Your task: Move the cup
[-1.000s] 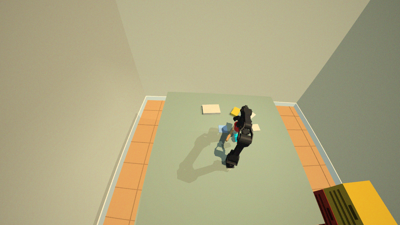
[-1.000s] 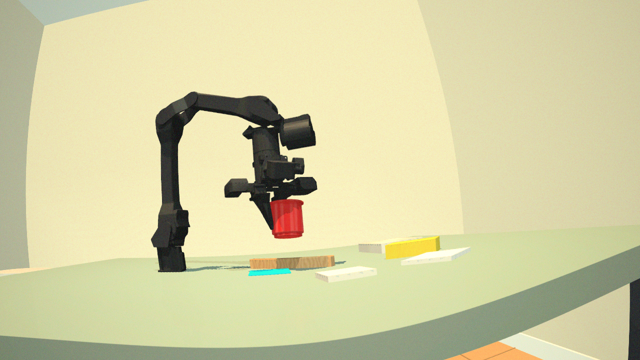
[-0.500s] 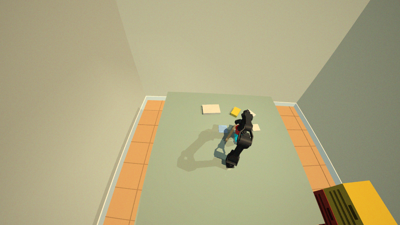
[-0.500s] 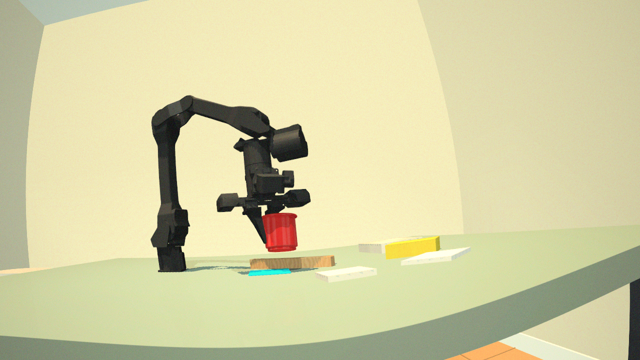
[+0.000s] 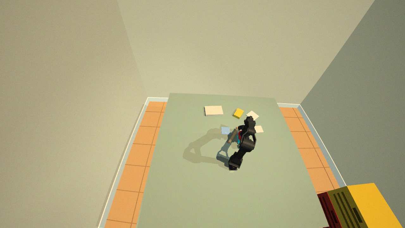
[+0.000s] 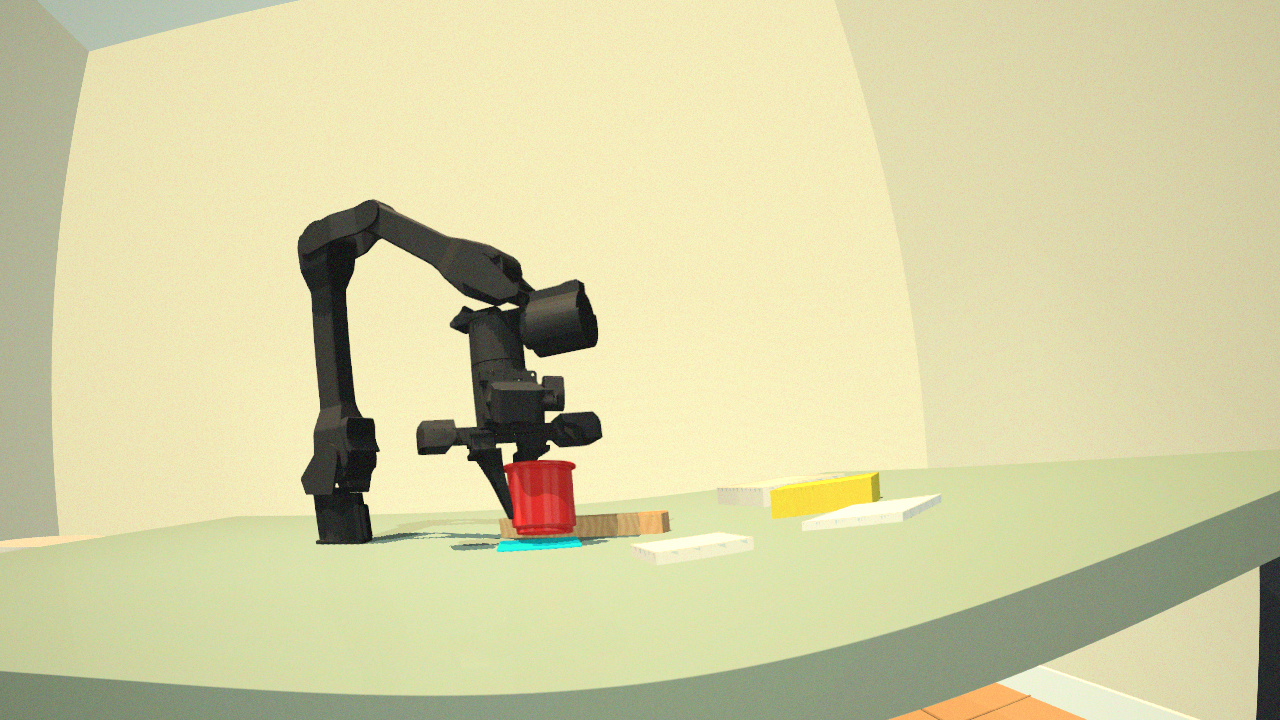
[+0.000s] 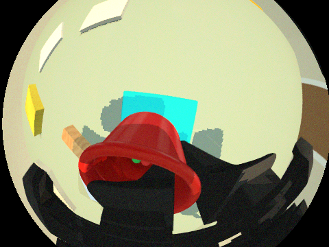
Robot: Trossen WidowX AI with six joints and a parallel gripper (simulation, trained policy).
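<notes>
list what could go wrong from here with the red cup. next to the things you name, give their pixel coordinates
The end effector (image 6: 523, 501) grips the red cup (image 5: 239, 135) (image 6: 540, 497) (image 7: 144, 137) by its wall, one finger inside near a green marble (image 7: 136, 160), so opening or lifting out might disturb the marbles or tip the cup.

The cup is at the cyan pad (image 5: 239, 139) (image 6: 538, 544) (image 7: 181, 113); the bottom looks barely above it, so letting go early could drop it.

The wooden bar (image 5: 233, 135) (image 6: 622, 522) (image 7: 75, 140) lies close by and might get bumped.

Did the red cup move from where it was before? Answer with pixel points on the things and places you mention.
Yes. In the exterior view, the red cup (image 5: 239, 135) (image 6: 540, 497) (image 7: 147, 137) has come down, closer to the cyan pad (image 5: 239, 139) (image 6: 538, 544) (image 7: 186, 113).
</notes>
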